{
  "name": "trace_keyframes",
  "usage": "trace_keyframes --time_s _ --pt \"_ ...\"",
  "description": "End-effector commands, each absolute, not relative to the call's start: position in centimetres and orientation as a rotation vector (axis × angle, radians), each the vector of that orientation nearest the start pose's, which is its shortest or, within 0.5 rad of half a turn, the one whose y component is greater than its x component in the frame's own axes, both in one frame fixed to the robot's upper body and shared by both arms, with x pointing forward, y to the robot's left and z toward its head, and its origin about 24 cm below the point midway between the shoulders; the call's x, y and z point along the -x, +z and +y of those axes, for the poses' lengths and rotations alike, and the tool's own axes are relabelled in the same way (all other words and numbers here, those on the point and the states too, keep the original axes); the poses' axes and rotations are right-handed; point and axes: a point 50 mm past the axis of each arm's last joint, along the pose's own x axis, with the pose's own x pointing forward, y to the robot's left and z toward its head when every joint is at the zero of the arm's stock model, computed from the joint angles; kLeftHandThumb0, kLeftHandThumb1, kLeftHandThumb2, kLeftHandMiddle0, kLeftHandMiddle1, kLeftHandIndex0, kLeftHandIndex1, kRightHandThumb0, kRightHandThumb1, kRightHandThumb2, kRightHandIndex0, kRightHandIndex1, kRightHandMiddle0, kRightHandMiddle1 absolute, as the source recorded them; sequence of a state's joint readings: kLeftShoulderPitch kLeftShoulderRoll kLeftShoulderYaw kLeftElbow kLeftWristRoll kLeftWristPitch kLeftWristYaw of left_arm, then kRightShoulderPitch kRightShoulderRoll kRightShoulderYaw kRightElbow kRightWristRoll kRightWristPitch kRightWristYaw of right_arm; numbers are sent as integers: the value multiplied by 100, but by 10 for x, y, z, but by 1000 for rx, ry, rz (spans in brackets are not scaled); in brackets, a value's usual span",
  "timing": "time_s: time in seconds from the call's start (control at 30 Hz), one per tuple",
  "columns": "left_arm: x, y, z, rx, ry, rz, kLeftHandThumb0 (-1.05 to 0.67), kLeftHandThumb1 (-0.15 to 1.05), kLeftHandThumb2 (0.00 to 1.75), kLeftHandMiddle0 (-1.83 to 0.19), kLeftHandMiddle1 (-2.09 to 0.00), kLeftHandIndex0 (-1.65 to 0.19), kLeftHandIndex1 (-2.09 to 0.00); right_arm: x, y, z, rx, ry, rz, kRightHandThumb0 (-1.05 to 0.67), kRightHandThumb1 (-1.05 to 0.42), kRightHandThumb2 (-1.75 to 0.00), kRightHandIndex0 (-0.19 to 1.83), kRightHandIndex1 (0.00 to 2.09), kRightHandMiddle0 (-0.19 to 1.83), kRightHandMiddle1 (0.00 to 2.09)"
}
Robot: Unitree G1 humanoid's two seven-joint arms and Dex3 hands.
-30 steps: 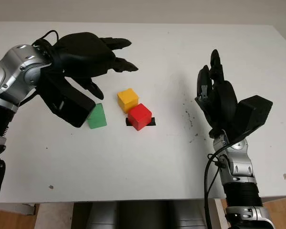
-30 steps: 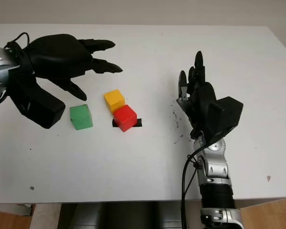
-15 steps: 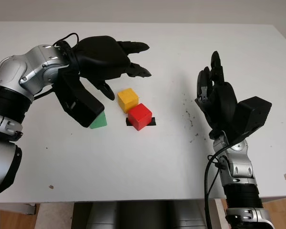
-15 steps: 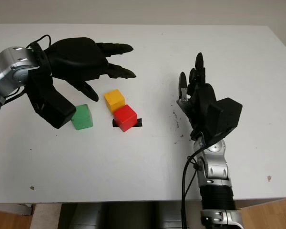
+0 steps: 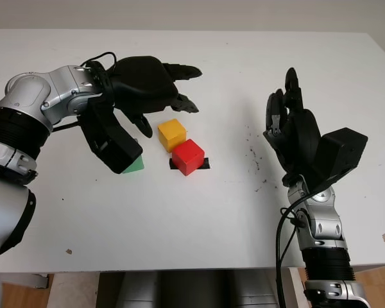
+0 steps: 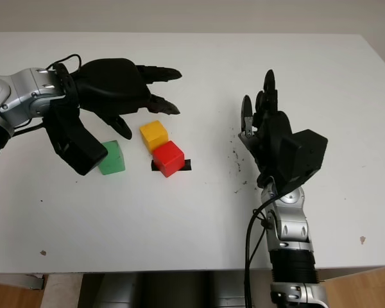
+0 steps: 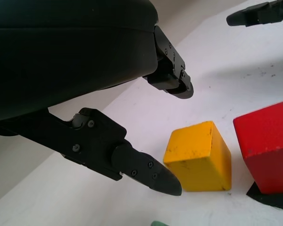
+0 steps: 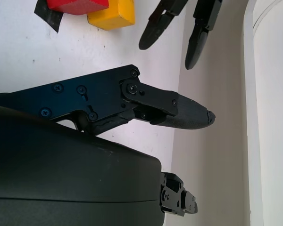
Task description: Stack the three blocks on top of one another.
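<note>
Nearest the robot, the right hand (image 5: 294, 131) stood raised over the right part of the white table (image 5: 199, 212), holding nothing, released, well apart from the blocks. Small dark specks (image 5: 253, 159) dotted the table just beside it, toward the middle.

Moving up the table, the red block (image 5: 188, 156) sat on a scrap of black tape (image 5: 203, 164) near the centre, one corner turned toward the robot. And there was the green block (image 6: 111, 158), off to the left of the red one and apart from it, its left side hidden behind the black shell of the left arm's wrist unit (image 5: 112, 142).

Just behind the red block, the yellow block (image 5: 172, 134) sat on the table, its near corner touching or all but touching the red block; whether they truly met could not be told. All three blocks were down on the table, none on another.

Farthest back, the left hand (image 5: 155, 86) hovered above the table just behind and to the left of the yellow block, released and grasping nothing. In the left wrist view one fingertip (image 7: 153, 173) hung just beside the yellow block, not touching it.
</note>
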State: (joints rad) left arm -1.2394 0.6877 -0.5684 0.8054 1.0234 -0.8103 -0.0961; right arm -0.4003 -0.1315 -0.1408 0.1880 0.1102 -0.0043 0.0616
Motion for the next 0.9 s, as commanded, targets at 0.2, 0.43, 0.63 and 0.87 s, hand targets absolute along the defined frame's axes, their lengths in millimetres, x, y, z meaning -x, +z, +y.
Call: trace_keyframes --time_s 0.2,0.43,0.63,0.87 --pt "-385 232 132 -1995 -695 -735 -54 81 5 -5 -6 -47 -10 -322 119 -182 -19 7 -239 -63 -105 -64 -16 5 -17 5" --pt "-388 224 132 -1992 -686 -697 -54 82 6 -6 -6 -49 -10 -320 119 -186 8 1 -238 -65 -105 -63 -16 6 -16 6" --pt "-391 216 130 -1987 -677 -691 -52 83 6 -5 -5 -51 -9 -319 118 -187 12 3 -224 -63 -105 -63 -16 6 -16 6" --pt "-393 210 125 -2007 -675 -712 -51 85 6 -5 -6 -57 -11 -318 118 -188 13 2 -228 -63 -105 -64 -15 6 -15 6"
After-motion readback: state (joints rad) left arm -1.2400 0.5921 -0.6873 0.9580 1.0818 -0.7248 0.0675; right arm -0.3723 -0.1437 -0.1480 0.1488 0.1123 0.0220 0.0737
